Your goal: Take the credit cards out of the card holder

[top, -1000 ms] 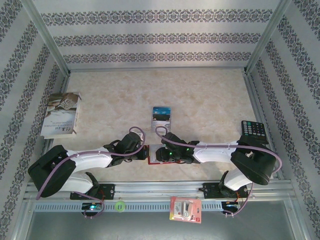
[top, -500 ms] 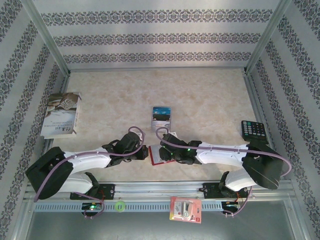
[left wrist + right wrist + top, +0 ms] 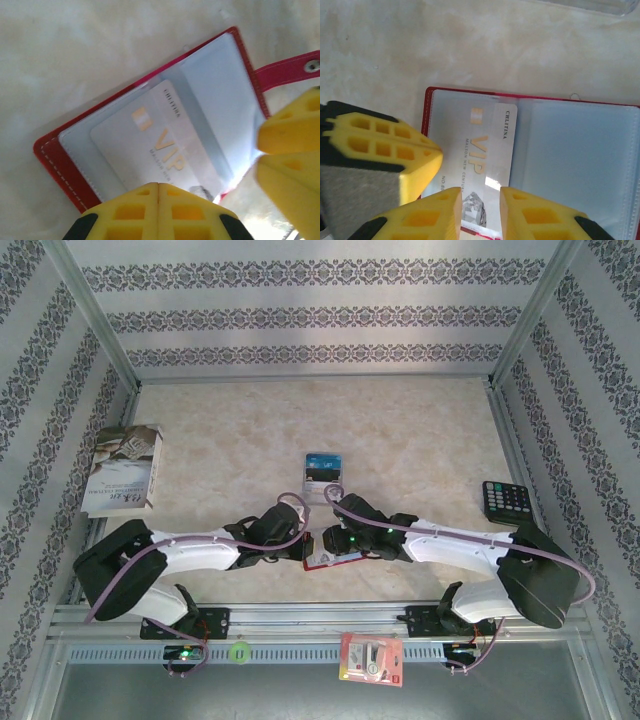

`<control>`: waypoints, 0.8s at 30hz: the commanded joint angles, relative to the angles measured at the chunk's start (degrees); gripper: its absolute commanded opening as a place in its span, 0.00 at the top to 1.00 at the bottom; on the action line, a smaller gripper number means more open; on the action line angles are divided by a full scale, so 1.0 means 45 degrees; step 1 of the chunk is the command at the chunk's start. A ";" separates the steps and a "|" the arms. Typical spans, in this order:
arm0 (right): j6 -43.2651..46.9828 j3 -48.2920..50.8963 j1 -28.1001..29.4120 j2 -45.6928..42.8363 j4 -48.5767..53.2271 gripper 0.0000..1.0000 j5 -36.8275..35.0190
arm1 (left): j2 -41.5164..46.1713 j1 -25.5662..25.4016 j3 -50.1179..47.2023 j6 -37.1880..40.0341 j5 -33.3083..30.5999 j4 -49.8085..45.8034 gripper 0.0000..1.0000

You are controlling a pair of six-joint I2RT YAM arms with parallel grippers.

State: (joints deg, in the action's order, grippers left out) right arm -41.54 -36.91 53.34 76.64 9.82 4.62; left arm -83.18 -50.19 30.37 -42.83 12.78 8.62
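— Where's the card holder [image 3: 575, 150] sitting?

— Flat on the table, opened out, right under the tips of both grippers. The red cover is down and the clear pockets face up. Its snap tab [image 3: 285, 70] sticks out on the side away from the left gripper [image 3: 157, 192].

— And the card?

— A pale credit card [image 3: 487, 145] with gold "VIP" lettering lies on the pocket page nearest the left gripper. I can't tell whether it's tucked into a pocket or loose on top. Its near end runs in beneath the right gripper [image 3: 480, 195].

— What are the fingers doing?

— The left pair are nearly shut, probably pinching the holder's red edge. The right pair stand a narrow slit apart, and the card's end shows through the slit. Whether they touch it, I can't tell.

— Anything else close by?

— A clear stand [image 3: 323, 485], a little beyond both grippers.
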 commanded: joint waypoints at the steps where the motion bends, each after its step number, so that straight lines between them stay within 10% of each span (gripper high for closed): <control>1: 0.0203 0.0230 -0.0132 -0.0028 -0.0293 0.72 0.0589 | -0.0210 -0.0007 -0.0030 0.0092 -0.0392 0.0306 1.00; 24: -0.0817 0.0730 -0.1219 0.1761 -0.1601 0.74 0.1670 | -0.0844 0.0802 -0.1719 -0.0309 0.0191 0.2023 1.00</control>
State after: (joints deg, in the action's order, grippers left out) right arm -44.34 -35.05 48.47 84.31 3.14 12.10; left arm -84.82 -47.86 24.71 -43.86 14.81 21.52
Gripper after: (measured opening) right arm 0.255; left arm 0.063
